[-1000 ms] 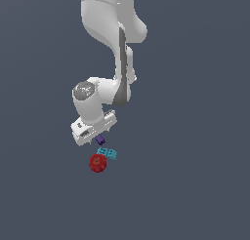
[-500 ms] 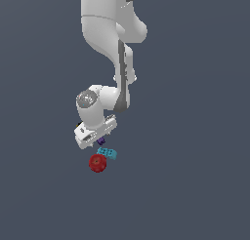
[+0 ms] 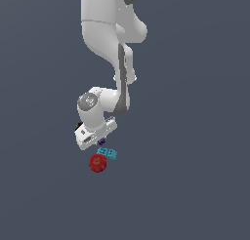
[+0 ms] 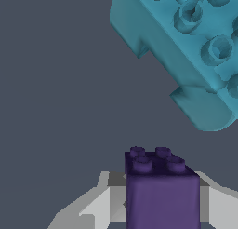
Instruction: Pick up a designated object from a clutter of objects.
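The designated object, a small dark purple studded block [image 4: 160, 191], stands upright between my gripper's [image 4: 158, 177] two fingers [image 4: 100, 207], which have closed on it with no gap on either side. The exterior view shows only a sliver of the purple block [image 3: 101, 142] under the white hand of my gripper [image 3: 99, 141], which hangs low over the clutter of objects. The cyan brick [image 3: 107, 152] [image 4: 195, 46] lies just beyond the purple block. The red round object [image 3: 97, 162] sits beside the cyan brick.
A dark multicoloured lump [image 3: 78, 124] peeks out behind the hand on the exterior view's left. The arm's white links [image 3: 105, 49] rise above the cluster. The items rest on a plain dark grey surface [image 3: 195, 185].
The hand has sunk a little lower onto the purple block, moving less in the last half second. The cyan brick and the red object have stayed put.
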Tool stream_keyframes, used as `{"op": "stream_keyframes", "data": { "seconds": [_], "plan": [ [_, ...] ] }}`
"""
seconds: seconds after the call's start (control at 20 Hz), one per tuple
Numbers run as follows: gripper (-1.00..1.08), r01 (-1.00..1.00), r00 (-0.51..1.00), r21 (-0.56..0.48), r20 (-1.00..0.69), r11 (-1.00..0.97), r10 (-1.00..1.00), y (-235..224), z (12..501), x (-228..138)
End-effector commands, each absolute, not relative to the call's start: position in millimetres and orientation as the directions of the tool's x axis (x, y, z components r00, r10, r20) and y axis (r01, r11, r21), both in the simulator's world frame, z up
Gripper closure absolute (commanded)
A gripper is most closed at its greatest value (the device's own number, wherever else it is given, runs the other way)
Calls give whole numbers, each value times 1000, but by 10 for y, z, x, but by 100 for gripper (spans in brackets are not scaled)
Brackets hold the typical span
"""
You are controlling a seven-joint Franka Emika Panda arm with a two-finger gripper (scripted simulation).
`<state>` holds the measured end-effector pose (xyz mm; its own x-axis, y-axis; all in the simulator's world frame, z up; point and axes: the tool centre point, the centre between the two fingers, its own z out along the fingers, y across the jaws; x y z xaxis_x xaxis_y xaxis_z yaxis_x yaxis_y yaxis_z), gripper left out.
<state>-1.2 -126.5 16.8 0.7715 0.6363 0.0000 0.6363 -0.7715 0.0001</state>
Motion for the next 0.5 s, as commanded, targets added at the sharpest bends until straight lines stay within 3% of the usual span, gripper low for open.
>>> {"op": "stream_keyframes", "data": {
  "seconds": [0.0,0.45],
  "plan": [
    [108,637,771,0,0,-771,637,-1262,164,-12],
    [108,636,771,1,0,-771,636,-1262,213,-4]
  ]
}}
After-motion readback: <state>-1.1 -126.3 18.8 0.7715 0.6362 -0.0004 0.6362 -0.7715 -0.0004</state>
